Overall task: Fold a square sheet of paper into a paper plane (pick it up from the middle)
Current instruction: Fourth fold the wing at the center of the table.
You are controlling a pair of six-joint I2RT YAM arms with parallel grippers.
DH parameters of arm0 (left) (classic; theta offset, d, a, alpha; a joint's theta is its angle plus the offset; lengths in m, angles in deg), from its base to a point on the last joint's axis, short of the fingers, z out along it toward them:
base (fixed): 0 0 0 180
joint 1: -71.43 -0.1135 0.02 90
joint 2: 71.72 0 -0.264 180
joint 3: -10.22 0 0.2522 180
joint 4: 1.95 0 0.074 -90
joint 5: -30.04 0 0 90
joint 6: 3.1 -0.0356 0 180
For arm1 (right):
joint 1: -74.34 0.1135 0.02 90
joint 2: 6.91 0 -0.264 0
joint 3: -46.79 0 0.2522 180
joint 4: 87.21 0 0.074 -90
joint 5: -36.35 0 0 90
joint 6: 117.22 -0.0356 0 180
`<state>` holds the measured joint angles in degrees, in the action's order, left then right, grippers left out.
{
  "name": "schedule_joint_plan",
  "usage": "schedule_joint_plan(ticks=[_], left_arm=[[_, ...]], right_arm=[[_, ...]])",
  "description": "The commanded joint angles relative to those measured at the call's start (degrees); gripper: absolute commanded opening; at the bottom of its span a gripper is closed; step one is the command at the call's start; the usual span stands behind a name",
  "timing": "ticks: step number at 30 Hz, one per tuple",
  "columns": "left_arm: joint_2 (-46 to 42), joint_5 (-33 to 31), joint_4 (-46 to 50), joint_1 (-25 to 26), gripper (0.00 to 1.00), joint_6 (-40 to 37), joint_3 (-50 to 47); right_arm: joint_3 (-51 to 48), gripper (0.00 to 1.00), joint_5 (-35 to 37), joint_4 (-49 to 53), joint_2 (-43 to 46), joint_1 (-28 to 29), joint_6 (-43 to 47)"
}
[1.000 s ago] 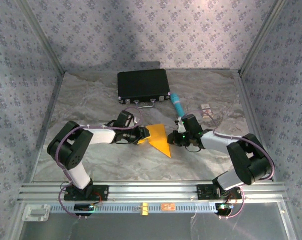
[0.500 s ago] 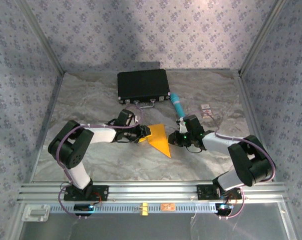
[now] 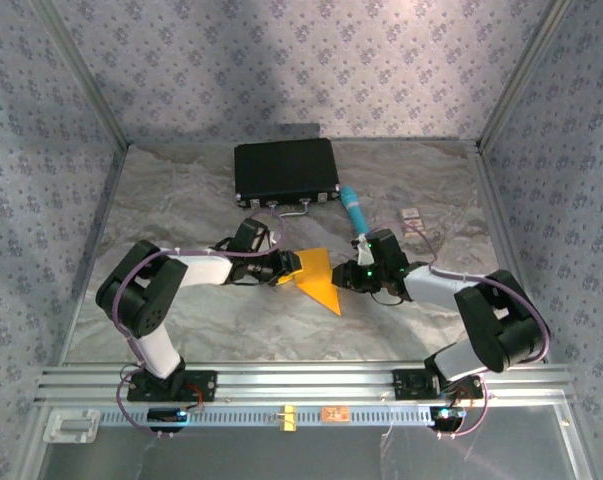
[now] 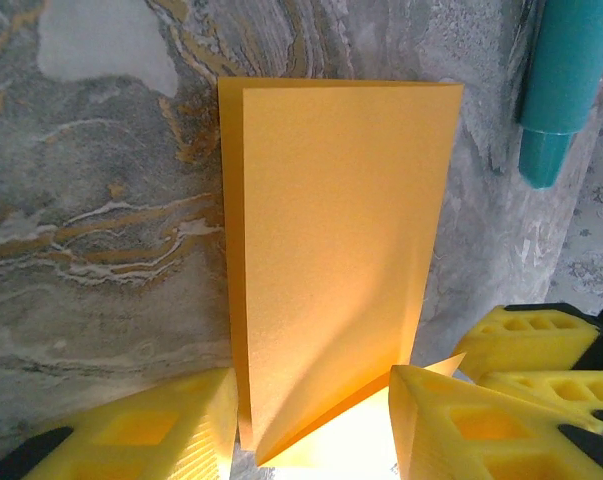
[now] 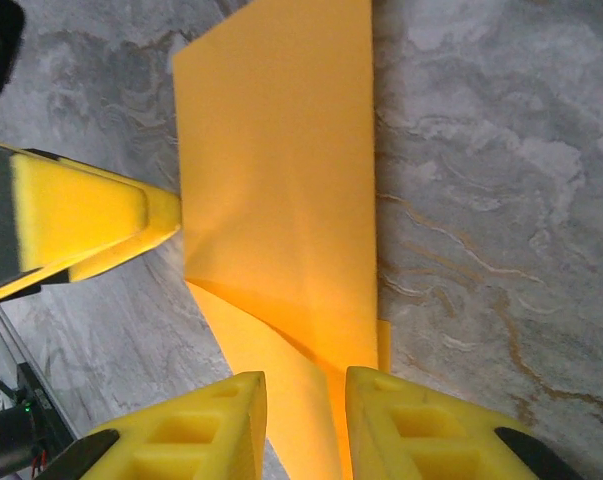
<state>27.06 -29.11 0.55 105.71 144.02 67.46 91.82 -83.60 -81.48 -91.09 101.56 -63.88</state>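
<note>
The square sheet of paper [image 3: 317, 276] is folded into an orange-yellow pointed shape with layered flaps, lying mid-table with its tip toward the arms. My left gripper [image 3: 289, 266] meets it from the left. Its jaws stand apart in the left wrist view, and the paper's [image 4: 331, 250] near end lies between the left gripper's [image 4: 316, 430] yellow fingers. My right gripper [image 3: 343, 279] is at the paper's right edge. In the right wrist view the right gripper [image 5: 306, 420] is open, a loose paper [image 5: 281, 180] flap running between its fingers. A left finger [image 5: 91, 215] touches the paper's left edge.
A black case [image 3: 286, 170] lies at the back of the table. A teal pen-like tube [image 3: 354, 207] rests just behind the right gripper, and the teal tube [image 4: 561, 90] shows beyond the paper. A small card [image 3: 412, 218] lies to the right. Patterned walls enclose the marbled table [image 3: 181, 200].
My right gripper's jaws have parted, the paper flap still between them. The left gripper and the paper have stayed where they were.
</note>
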Motion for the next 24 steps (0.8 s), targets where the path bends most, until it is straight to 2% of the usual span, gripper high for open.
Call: schedule_joint_plan(ticks=[1,7,10,24], left_arm=[[0.45,0.53,0.68,0.52,0.44,-0.08,1.45],[0.58,0.62,1.07,0.56,0.44,-0.43,1.89],[0.7,0.77,1.19,0.52,0.44,-0.43,2.13],[0.12,0.7,3.12,0.77,0.48,-0.87,3.69]], right_arm=[[1.03,0.27,-1.25,-0.9,-1.49,-0.39,-0.31],[0.64,0.12,-1.15,-1.28,-0.82,-0.45,-0.17],[0.09,0.08,-1.14,-0.93,-0.02,-0.72,0.03],[-1.83,0.07,-3.35,-3.48,1.48,-2.42,-0.47]])
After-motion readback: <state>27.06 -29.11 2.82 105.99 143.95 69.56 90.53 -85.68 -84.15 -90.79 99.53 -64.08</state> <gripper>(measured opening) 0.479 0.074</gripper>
